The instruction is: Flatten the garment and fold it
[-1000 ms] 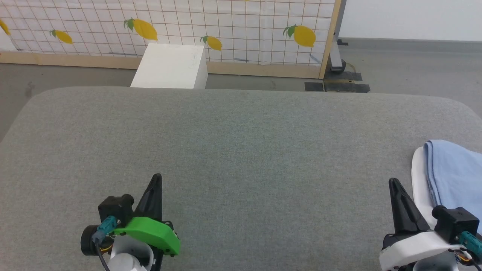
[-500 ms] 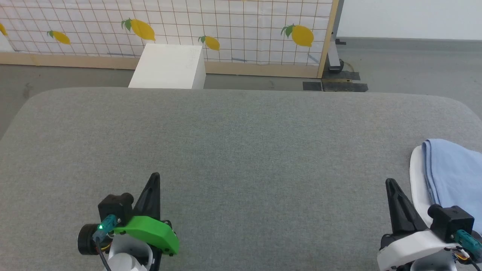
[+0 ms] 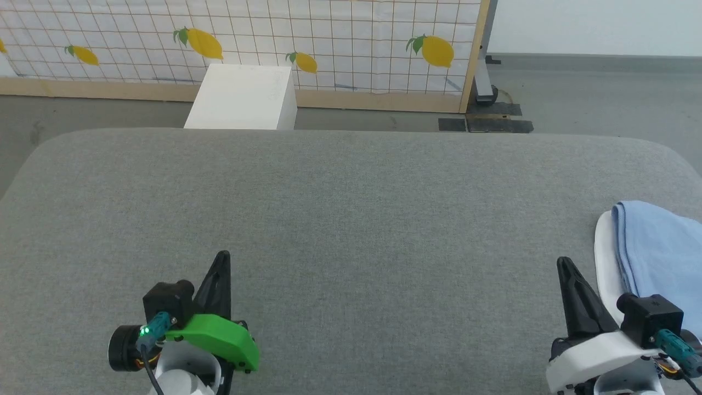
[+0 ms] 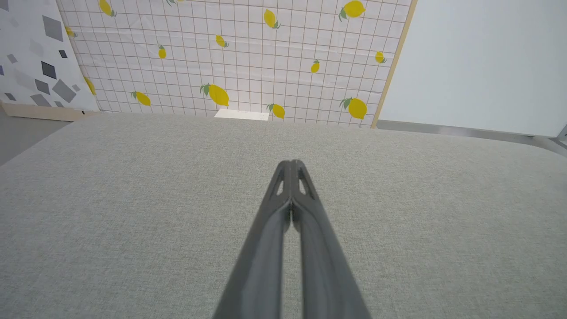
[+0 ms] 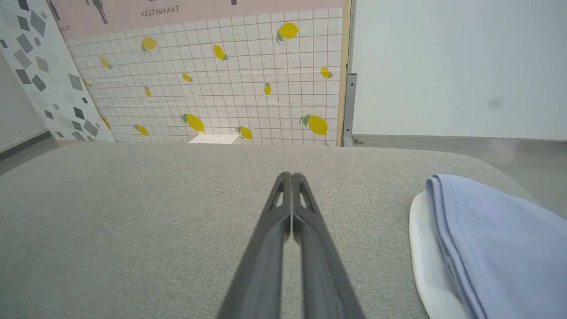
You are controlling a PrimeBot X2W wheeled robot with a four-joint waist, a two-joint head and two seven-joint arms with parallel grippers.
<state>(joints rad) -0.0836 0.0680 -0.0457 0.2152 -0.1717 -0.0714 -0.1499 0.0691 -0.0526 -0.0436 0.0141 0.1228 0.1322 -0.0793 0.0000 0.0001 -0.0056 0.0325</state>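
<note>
The light blue garment [image 3: 661, 252] lies folded on a white sheet [image 3: 603, 258] at the right edge of the grey padded table [image 3: 351, 219]; it also appears as a soft blue stack [image 5: 491, 239] in the right wrist view. My right gripper [image 3: 564, 263] is shut and empty, just left of the garment and apart from it, its tips [image 5: 291, 176] pressed together. My left gripper [image 3: 222, 258] is shut and empty too, low at the left over bare table, with its tips [image 4: 291, 164] closed.
A white box [image 3: 241, 99] stands on the floor beyond the table's far edge. Behind it rises a lemon-print grid panel [image 3: 329, 38] with a wooden frame. A metal post foot [image 3: 485, 93] stands at the back right.
The whole head view has shifted slightly, so the camera moved. Both grippers stay shut in place, and the garment has not moved.
</note>
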